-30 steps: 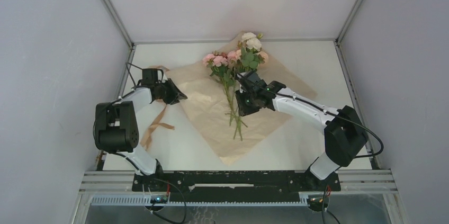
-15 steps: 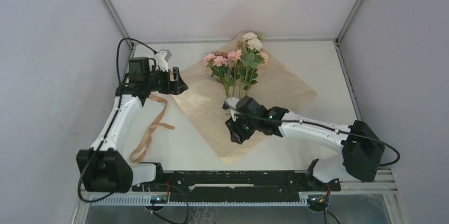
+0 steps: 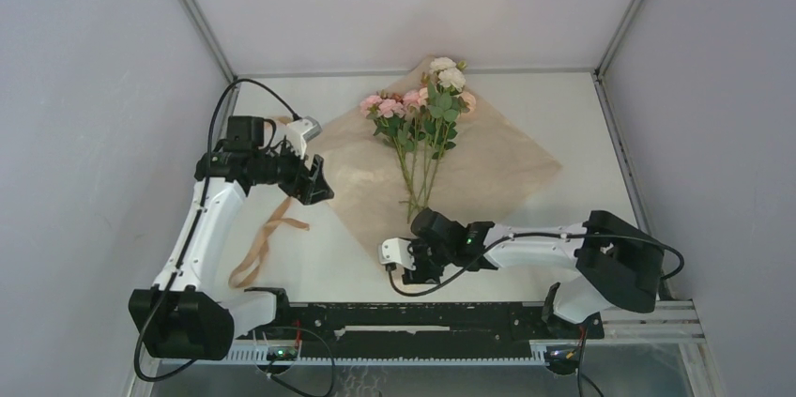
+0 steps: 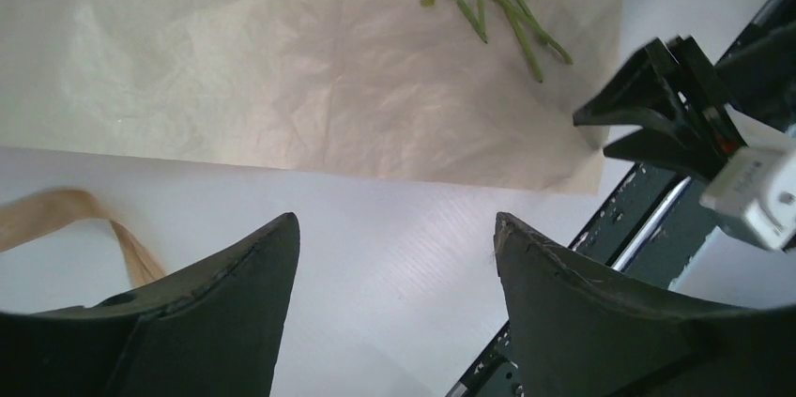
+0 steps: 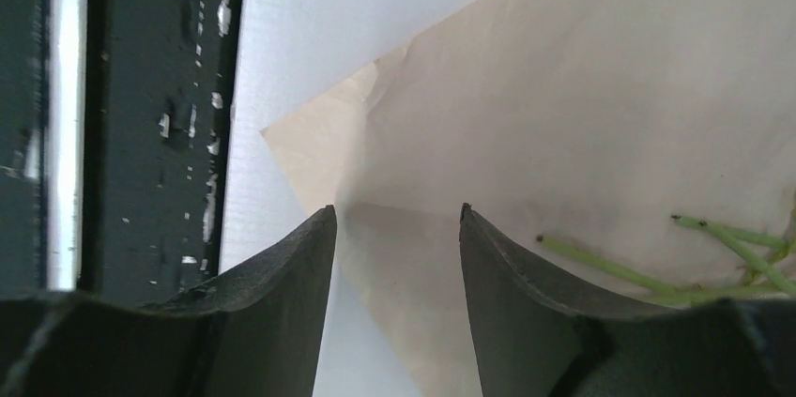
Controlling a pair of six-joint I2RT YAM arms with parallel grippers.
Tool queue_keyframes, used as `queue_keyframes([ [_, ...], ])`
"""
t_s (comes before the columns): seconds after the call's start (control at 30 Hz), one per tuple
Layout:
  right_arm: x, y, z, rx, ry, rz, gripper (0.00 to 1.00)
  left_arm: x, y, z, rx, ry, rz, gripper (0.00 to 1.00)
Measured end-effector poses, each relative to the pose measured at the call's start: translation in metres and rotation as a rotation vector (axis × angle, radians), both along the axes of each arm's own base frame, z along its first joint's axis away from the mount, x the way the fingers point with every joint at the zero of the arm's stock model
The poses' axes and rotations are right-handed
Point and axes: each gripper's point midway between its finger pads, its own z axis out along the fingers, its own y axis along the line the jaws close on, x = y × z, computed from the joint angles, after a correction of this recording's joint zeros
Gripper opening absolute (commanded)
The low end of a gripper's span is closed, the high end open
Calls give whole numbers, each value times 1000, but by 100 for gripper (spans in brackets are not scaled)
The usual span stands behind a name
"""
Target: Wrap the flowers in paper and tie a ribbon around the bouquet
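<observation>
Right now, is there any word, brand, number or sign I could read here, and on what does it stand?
None can be read. The paper, the ribbon, the table and the dark rail bear no lettering. The rail's pale flecks look like scuffs, not characters.

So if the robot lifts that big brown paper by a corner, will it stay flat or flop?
Probably flop: the paper looks thin and crinkled, creased all over. It likely weighs little, being one flat sheet. Lifting a corner might roll or slide the flowers lying on it.
</observation>
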Motion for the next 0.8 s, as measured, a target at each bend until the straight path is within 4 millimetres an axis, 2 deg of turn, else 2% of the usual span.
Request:
queue_keyframes([
  [0.1, 5, -4, -11, -28, -10, 34, 58, -9, 0, -2, 12, 2, -49, 82],
  [0.23, 1, -3, -17, -58, 23, 81, 49, -25, 0, -5, 27, 11, -118, 84],
  [0.27, 2, -1, -17, -68, 35, 82, 40, -28, -1, -5, 27, 14, -133, 84],
  [0.37, 4, 5, -19, -81, 70, 62, 4, -37, -3, -6, 23, 20, -176, 85],
  [0.4, 5, 6, -19, -81, 88, 43, 0, -40, -4, -6, 23, 20, -192, 85],
  [0.53, 9, 2, -18, -78, 155, -35, 0, -52, -12, -5, 23, 13, -271, 85],
  [0.63, 12, -1, -14, -57, 239, -102, 0, -63, -27, -5, 30, -6, -374, 85],
  [0.8, 26, -4, 13, 54, 396, -226, 0, -79, -60, -11, 72, -69, -593, 84],
])
